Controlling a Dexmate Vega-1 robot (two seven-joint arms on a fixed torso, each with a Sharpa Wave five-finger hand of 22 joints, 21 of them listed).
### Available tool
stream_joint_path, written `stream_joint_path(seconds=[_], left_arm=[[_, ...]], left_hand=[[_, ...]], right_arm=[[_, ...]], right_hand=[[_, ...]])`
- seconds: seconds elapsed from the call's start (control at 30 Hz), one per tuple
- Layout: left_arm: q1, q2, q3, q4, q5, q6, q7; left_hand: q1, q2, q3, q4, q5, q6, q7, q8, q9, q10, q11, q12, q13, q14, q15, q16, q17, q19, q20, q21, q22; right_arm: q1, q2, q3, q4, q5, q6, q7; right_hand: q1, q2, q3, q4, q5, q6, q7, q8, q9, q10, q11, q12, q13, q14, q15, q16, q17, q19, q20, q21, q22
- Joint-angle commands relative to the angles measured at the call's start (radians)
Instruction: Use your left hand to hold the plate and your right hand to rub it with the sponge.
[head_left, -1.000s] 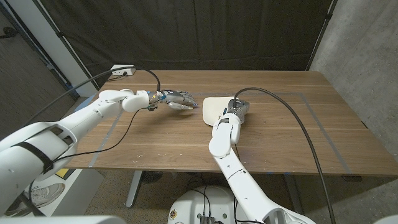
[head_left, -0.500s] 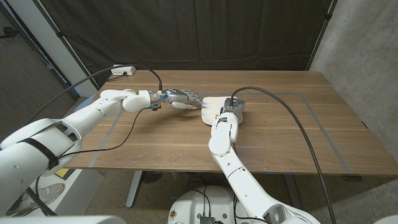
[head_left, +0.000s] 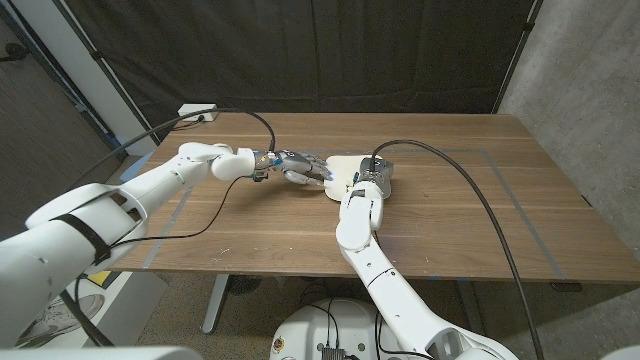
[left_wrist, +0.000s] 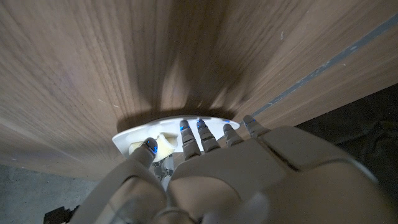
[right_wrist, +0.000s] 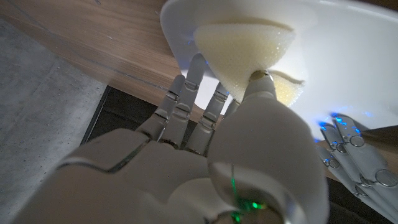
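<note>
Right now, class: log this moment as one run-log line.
left robot hand: fingertips at plate rim | right robot hand: holds sponge on plate | stage: rubbing

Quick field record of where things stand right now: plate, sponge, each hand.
plate: white plate on the wooden table, mid-table
sponge: pale sponge over the plate, pinched by the right hand
left hand: left hand at the plate's left edge, fingertips on the rim
right hand: right hand over the plate, holding the sponge

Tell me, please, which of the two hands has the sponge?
The right hand pinches the pale sponge over the plate; the left hand only reaches its rim.
</note>
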Motion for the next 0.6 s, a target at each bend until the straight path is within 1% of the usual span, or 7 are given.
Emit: stream_joint_path(seconds=[0.03, 0.13, 0.33, 0.43, 0.6], left_arm=[[0.004, -0.006, 0.022, -0.035, 0.082, 0.048, -0.027], [0.01, 0.002, 0.015, -0.049, 0.079, 0.053, -0.036], [0.022, 0.018, 0.0, -0.074, 0.066, 0.059, -0.047], [0.029, 0.027, -0.006, -0.09, 0.06, 0.062, -0.05], [0.043, 0.042, -0.017, -0.117, 0.047, 0.068, -0.061]], left_hand=[[-0.004, 0.004, -0.001, 0.007, -0.002, 0.008, 0.011, 0.006, 0.002, 0.011, 0.001, 0.003, 0.0, -0.009, -0.017, 0.008, 0.005, -0.085, -0.003, -0.001, 0.005], [-0.01, 0.003, -0.004, 0.008, -0.002, 0.015, 0.017, 0.006, 0.002, 0.028, 0.005, 0.007, 0.0, -0.009, -0.018, 0.009, 0.005, -0.085, -0.005, 0.0, 0.005], [-0.015, 0.002, -0.007, 0.009, -0.002, 0.012, 0.017, 0.002, 0.002, 0.032, 0.004, 0.006, 0.0, -0.01, -0.017, 0.01, 0.005, -0.091, -0.005, -0.001, 0.006], [-0.017, 0.001, -0.008, 0.009, -0.001, 0.001, 0.013, -0.004, 0.002, 0.027, 0.004, 0.002, 0.0, -0.011, -0.017, 0.01, 0.005, -0.088, -0.007, 0.001, 0.006], [-0.019, 0.001, -0.01, 0.008, 0.0, -0.004, 0.011, -0.006, 0.002, 0.027, 0.005, 0.0, 0.0, -0.011, -0.017, 0.011, 0.005, -0.089, -0.004, 0.002, 0.007]], right_arm=[[0.001, -0.007, -0.008, -0.013, 0.014, -0.008, -0.021], [0.008, -0.009, -0.008, -0.013, 0.028, 0.0, -0.036], [0.042, -0.011, -0.012, 0.015, 0.075, 0.028, -0.089], [0.069, -0.019, -0.02, 0.038, 0.097, 0.053, -0.103], [0.129, -0.033, -0.041, 0.107, 0.123, 0.094, -0.112]], right_hand=[[0.003, 0.006, -0.006, -0.001, 0.008, 0.009, 0.003, 0.005, 0.004, 0.012, -0.001, 0.007, 0.004, 0.011, -0.158, -0.006, 0.004, -0.005, -0.06, 0.008, 0.001], [0.003, 0.007, -0.006, -0.001, 0.008, 0.009, 0.003, 0.004, 0.004, 0.013, -0.001, 0.007, 0.005, 0.012, -0.158, -0.006, 0.003, -0.007, -0.061, 0.01, 0.0], [0.004, 0.006, -0.007, -0.001, 0.008, 0.01, 0.003, 0.003, 0.004, 0.013, -0.001, 0.006, 0.005, 0.012, -0.158, -0.007, 0.004, -0.007, -0.061, 0.014, -0.002], [0.004, 0.006, -0.007, -0.002, 0.008, 0.01, 0.003, 0.003, 0.005, 0.013, -0.001, 0.006, 0.006, 0.012, -0.158, -0.008, 0.004, -0.009, -0.061, 0.015, -0.002], [0.005, 0.007, -0.008, -0.002, 0.009, 0.012, 0.003, 0.003, 0.005, 0.013, -0.001, 0.004, 0.005, 0.011, -0.158, -0.009, 0.003, -0.01, -0.061, 0.018, -0.004]])
